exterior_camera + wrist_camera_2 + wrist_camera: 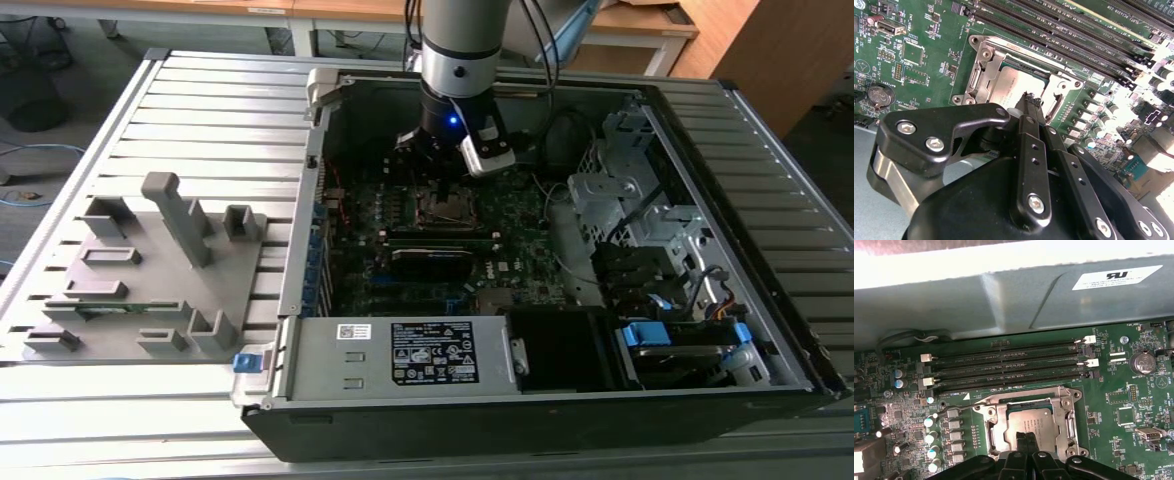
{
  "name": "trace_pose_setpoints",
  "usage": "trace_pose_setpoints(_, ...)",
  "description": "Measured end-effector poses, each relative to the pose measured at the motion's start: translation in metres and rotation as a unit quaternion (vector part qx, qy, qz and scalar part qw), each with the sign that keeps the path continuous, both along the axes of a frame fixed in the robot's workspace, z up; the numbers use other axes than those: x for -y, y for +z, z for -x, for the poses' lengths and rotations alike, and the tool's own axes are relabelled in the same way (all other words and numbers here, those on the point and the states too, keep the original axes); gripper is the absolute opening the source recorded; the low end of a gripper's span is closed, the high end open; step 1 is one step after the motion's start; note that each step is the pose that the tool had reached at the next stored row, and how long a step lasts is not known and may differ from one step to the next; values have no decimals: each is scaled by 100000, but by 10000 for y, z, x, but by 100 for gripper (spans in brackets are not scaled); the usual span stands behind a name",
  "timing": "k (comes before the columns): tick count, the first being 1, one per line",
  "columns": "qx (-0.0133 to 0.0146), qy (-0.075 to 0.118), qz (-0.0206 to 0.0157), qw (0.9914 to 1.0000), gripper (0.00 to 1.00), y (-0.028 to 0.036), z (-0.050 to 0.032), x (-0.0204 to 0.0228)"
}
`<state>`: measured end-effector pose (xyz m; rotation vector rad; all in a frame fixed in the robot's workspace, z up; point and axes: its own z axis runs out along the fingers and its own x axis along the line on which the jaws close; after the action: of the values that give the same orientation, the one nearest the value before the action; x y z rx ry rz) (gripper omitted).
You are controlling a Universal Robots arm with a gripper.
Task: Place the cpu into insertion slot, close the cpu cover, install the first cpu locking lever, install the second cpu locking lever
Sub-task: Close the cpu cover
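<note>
Inside the case (302, 250), gripper (1029, 98) clenched empty over cpu (1043, 419) framed by cover (995, 427); in exterior view, memory slots (434, 243) at its six o'clock, cage (603, 190) at three.

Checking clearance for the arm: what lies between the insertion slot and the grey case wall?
In the first wrist view, four long black memory slots cross the green board between the insertion slot and the case wall.

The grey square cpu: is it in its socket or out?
In. The flat grey-brown metal cpu lies inside the silver-rimmed square insertion slot on the green board, as the first wrist view shows.
</note>
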<state>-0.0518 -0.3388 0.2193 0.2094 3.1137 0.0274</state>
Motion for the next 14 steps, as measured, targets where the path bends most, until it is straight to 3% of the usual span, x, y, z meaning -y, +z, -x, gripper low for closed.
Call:
trace_pose_setpoints(9, 12, 2, -1, 100000, 11, 1, 32, 0)
trace_pose_setpoints(14, 16, 0, 2, 100000, 11, 71, 33, 0)
